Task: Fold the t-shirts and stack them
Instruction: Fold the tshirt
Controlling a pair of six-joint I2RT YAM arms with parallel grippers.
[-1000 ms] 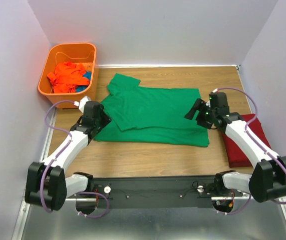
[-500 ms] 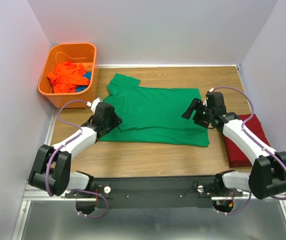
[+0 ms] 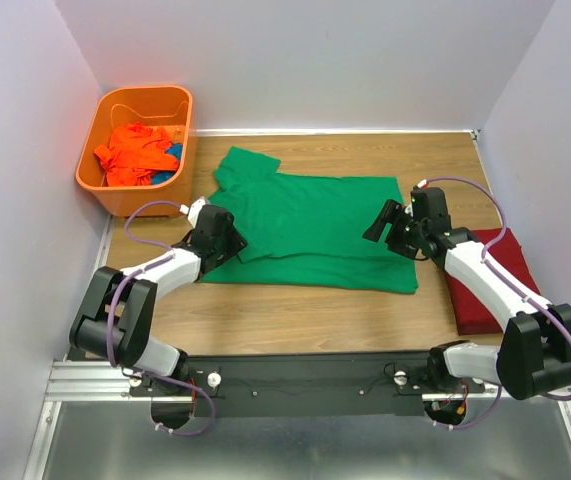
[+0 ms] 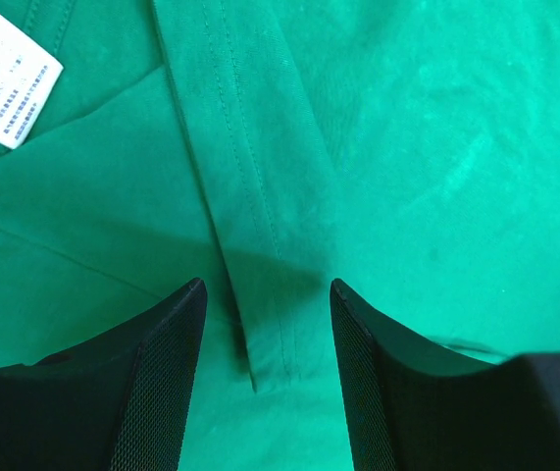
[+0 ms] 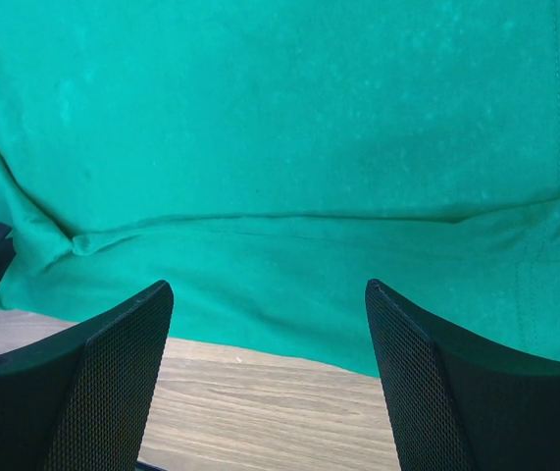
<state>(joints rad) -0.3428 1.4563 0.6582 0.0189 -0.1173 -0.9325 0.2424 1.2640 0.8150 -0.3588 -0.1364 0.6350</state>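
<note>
1. Top external view: the wooden table (image 3: 295, 300) fills the middle of the walled cell, and both arms reach onto it from its near edge.
2. The green t-shirt (image 3: 325, 225) lies spread flat across the table's centre, its long side running left to right. One sleeve points toward the far left corner, and a fold line crosses its near half.
3. The dark red t-shirt (image 3: 468, 312) sits as a folded pad at the right edge of the table, just beside the green one and partly under the right arm.
4. The orange basket (image 3: 105, 180) stands at the far left corner, on the table top.
5. The orange t-shirt (image 3: 130, 155) is crumpled inside the basket, with a bit of blue cloth (image 3: 172, 152) showing beside it.
6. The right gripper (image 3: 377, 225) is over the green shirt's right end. In the right wrist view its fingers are spread wide with nothing between them (image 5: 268, 289) — green cloth and the shirt's near edge lie below, with bare wood beyond.
7. The left gripper (image 3: 233, 240) is low over the shirt's left end. Its fingers are parted (image 4: 265, 294) on either side of a stitched hem (image 4: 250, 196) — not pinching it.
8. A white care label (image 4: 5, 93) shows at the top left of the left wrist view, lying on the green cloth.
</note>
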